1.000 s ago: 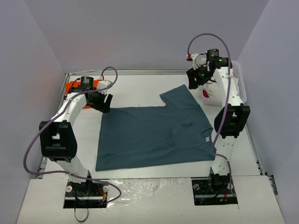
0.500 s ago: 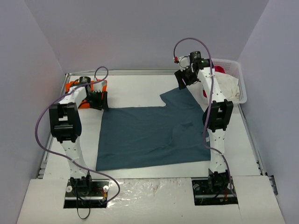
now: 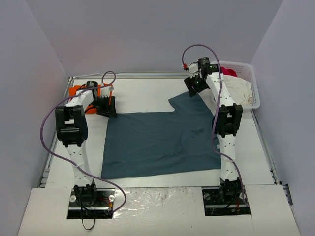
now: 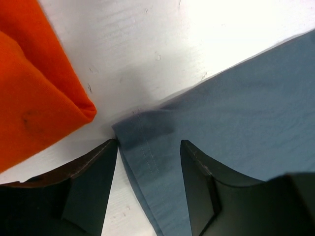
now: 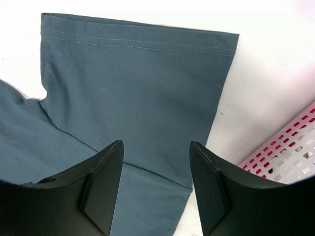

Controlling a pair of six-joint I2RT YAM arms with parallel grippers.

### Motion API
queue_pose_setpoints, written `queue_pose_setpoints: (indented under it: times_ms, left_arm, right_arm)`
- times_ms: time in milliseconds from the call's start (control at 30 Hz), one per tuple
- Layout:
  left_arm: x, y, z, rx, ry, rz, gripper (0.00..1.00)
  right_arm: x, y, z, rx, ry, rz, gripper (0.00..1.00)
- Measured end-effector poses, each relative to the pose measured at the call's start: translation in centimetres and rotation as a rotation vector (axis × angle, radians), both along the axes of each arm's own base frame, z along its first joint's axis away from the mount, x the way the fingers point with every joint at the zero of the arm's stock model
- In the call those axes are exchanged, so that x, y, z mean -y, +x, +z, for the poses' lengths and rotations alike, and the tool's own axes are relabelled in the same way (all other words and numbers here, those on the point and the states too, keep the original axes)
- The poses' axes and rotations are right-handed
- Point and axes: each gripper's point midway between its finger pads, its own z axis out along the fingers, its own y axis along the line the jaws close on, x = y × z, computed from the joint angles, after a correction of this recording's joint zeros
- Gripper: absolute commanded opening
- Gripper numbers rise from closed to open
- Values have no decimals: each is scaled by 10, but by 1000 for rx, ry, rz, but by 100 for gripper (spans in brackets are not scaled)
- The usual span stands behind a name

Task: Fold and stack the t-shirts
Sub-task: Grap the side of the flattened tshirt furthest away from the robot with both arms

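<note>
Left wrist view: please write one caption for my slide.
Open left claw over a corner of the slate-blue t-shirt; the orange t-shirt lies beside, on a white table.

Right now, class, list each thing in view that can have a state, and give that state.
Slate-blue t-shirt: lying flat, folded in half.
Orange t-shirt: folded, far left corner.
Basket: holds a white garment and a red garment.
Left jaws: open, straddling the blue shirt's corner.
Right jaws: open over a sleeve.
</note>
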Motion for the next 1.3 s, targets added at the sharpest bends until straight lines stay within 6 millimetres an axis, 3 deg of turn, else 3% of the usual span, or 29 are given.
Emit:
queue_pose_setpoints:
  times_ms: [33, 67, 167, 600, 733, 933, 1067, 1300]
  left_arm:
    - [0, 2, 0, 3, 0, 0, 50]
    - [0, 4, 0, 5, 0, 0, 33]
    - [1, 7, -5, -1, -11, -4, 3]
    - [14, 2, -7, 11, -7, -58, 2]
    - [12, -4, -8, 7, 13, -61, 2]
    - [7, -4, -7, 18, 48, -70, 2]
    - [5, -4, -3, 31, 66, -79, 2]
    - [4, -5, -1, 40, 79, -91, 2]
  right_arm:
    - [1, 0, 0, 0, -4, -2, 52]
    - [2, 0, 0, 1, -9, -5, 52]
    - [4, 2, -2, 2, -20, -15, 52]
    - [2, 42, -16, 95, 39, -145, 54]
    - [5, 57, -35, 103, 66, -223, 54]
    - [11, 61, -78, 50, 78, -307, 53]
    - [11, 72, -69, 90, 104, -335, 53]
    - [13, 79, -75, 100, 116, -351, 54]
